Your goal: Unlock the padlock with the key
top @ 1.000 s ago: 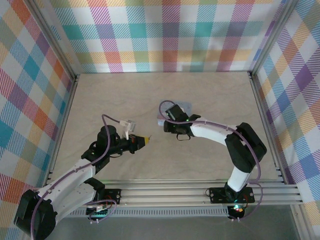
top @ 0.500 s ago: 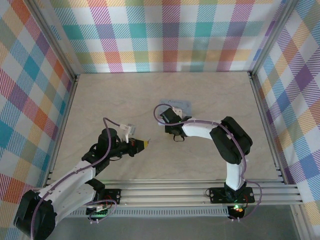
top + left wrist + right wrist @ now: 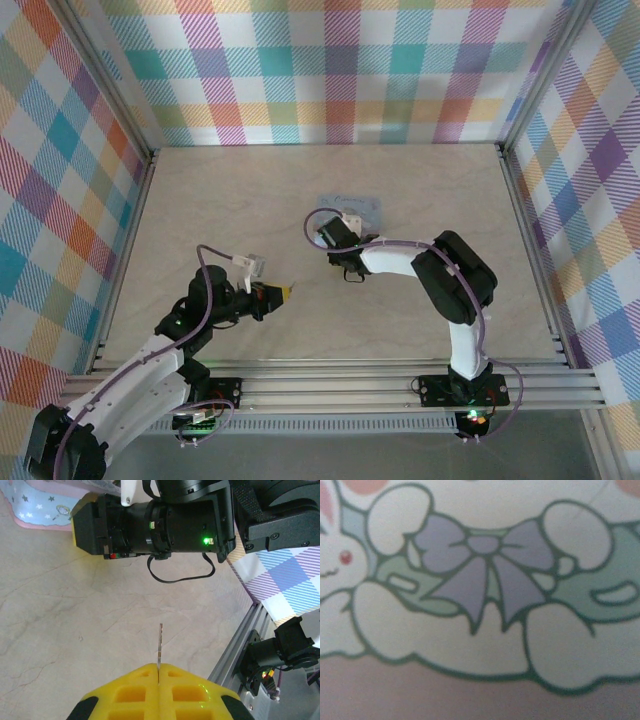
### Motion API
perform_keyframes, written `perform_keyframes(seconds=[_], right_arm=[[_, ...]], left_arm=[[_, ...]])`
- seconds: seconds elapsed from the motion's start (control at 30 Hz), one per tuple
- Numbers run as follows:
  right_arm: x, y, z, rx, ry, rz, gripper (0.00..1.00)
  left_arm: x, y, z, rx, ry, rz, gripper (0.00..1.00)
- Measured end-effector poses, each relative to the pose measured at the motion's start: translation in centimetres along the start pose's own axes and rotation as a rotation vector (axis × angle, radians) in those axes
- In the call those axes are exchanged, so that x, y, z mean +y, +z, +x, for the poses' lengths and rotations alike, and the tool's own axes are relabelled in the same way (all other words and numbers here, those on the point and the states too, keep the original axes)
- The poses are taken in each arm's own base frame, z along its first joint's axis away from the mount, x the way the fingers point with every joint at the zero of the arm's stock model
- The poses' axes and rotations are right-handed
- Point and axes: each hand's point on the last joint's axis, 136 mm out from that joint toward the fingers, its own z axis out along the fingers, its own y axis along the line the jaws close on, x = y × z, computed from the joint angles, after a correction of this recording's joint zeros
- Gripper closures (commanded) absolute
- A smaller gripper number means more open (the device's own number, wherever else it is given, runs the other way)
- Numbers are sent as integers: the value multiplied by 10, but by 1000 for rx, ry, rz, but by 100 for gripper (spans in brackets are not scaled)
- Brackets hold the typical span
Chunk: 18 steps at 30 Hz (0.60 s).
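Right arm's elbow has folded in over the last second, putting the right gripper [image 3: 340,225] at the near edge of the pale blue tin [image 3: 357,207]. Its jaw state can't be told, and the tin's contents are hidden. Left gripper [image 3: 158,671] is clamped on the key [image 3: 159,645], blade pointing toward the right arm, well apart from the tin

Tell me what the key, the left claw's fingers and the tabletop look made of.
The key: thin grey sliver with a straight edge, probably bare metal. The fingers of the left claw: bright matte yellow with moulded square pockets, likely plastic. The tabletop: pale beige, faint veining, low sheen; laminate or stone-look sheet, can't tell which.
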Motion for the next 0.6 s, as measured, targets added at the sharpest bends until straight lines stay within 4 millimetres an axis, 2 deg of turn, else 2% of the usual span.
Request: perform_keyframes(seconds=[0.17, 0.33, 0.43, 0.6], right_arm=[[-1, -2, 0, -9, -14, -7, 91], [-2, -21, -1, 13, -41, -35, 100], [2, -39, 0, 54, -53, -85, 100], [10, -65, 1, 162, -49, -168, 100]], left_arm=[[-1, -1, 0, -4, 3, 1, 100], [-2, -2, -2, -13, 25, 4, 100], [-1, 1, 0, -1, 46, 4, 100], [5, 19, 14, 68, 51, 3, 100]])
